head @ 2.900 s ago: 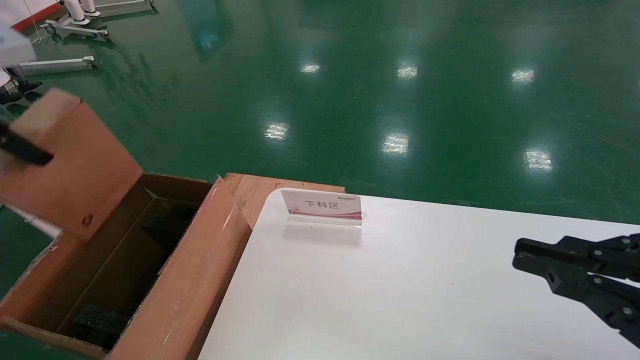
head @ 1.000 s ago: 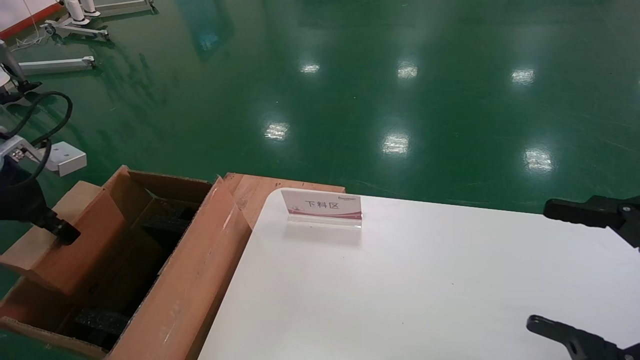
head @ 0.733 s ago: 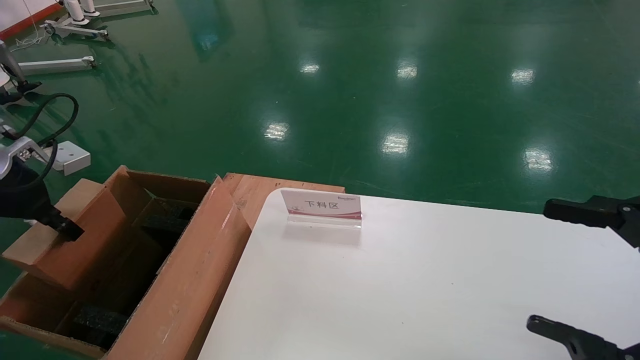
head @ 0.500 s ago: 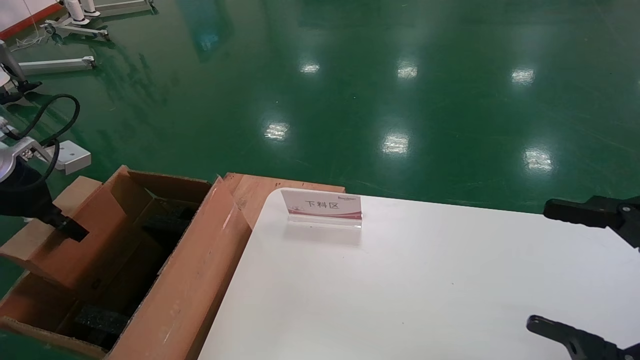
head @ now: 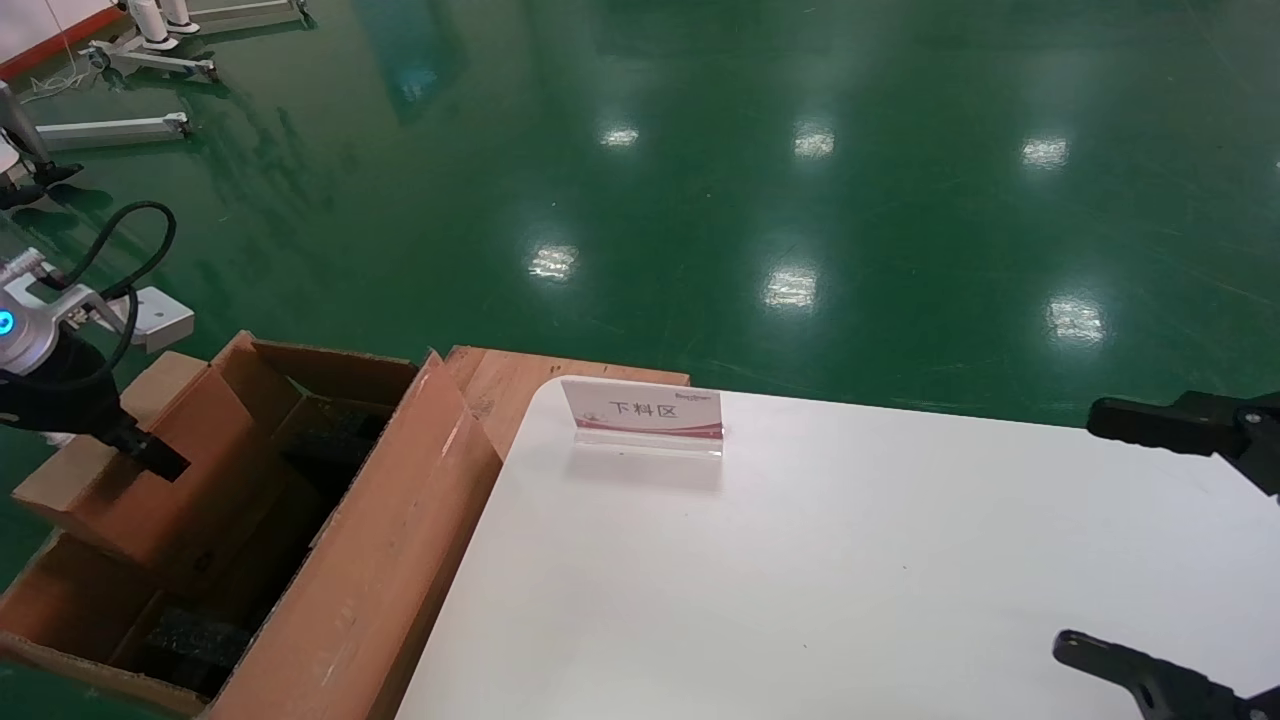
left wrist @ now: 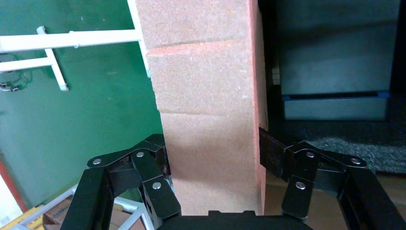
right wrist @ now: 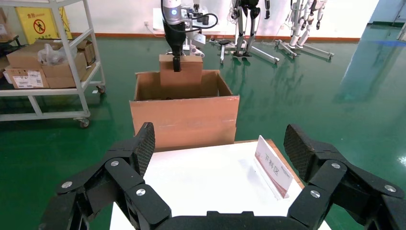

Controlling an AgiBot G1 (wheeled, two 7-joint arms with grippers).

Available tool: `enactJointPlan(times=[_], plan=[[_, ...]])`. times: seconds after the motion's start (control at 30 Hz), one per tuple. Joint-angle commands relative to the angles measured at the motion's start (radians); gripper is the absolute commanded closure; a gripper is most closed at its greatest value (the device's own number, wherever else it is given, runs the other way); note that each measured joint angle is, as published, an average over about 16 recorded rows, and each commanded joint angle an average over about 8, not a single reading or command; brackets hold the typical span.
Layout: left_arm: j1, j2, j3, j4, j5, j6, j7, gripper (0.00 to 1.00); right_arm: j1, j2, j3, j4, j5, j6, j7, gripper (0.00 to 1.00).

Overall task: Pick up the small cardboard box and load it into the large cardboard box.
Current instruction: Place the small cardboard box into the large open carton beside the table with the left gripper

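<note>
The small cardboard box (head: 140, 480) hangs tilted in the left side of the open large cardboard box (head: 390, 540), its top above the rim. My left gripper (head: 150, 455) is shut on it from above. In the left wrist view the fingers (left wrist: 153, 160) press both sides of the small box (left wrist: 206, 96), with black foam (left wrist: 344, 146) below. The right wrist view shows the small box (right wrist: 186, 74) sticking up at the large box's (right wrist: 184, 117) far side. My right gripper (head: 1085, 530) hovers open and empty over the white table (head: 800, 560); it also shows in its own view (right wrist: 221, 143).
A clear sign stand (head: 645, 415) with a red stripe sits at the table's far left corner. A wooden board (head: 510, 375) lies between table and carton. A shelf cart (right wrist: 48, 72) and metal stands (head: 120, 125) are on the green floor.
The small box has come down from high above the carton into it and shifted slightly inward. My right gripper opened earlier and has since stayed still.
</note>
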Motion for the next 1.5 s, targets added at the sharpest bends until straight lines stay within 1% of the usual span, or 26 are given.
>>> enactJointPlan(times=[0.03,0.43,0.87,0.9,1.13,1.17,1.5], plan=[[0.015,0.005,-0.002,0.017,-0.006,-0.009,0.007,1.0,0.0,0.0,0.0,0.0,0.0,0.0,0.0,0.0],[0.092,0.045,-0.014,0.103,-0.046,-0.015,0.034,1.0,0.0,0.0,-0.001,0.0,0.001,0.0,0.0,0.0],[0.184,0.064,-0.016,0.179,-0.078,-0.021,0.058,1.0,0.0,0.001,-0.001,0.0,0.001,0.001,-0.001,0.0],[0.189,0.066,-0.017,0.185,-0.08,-0.02,0.061,0.94,0.0,0.001,-0.002,0.0,0.001,0.001,-0.001,0.0],[0.209,0.076,-0.019,0.215,-0.09,-0.013,0.084,0.07,0.0,0.001,-0.002,0.0,0.001,0.001,-0.001,0.0],[0.21,0.077,-0.02,0.217,-0.09,-0.013,0.085,0.0,0.0,0.001,-0.002,0.0,0.001,0.001,-0.001,0.0],[0.208,0.075,-0.019,0.214,-0.09,-0.011,0.082,0.0,0.0,0.001,-0.002,0.0,0.001,0.001,-0.001,0.0]])
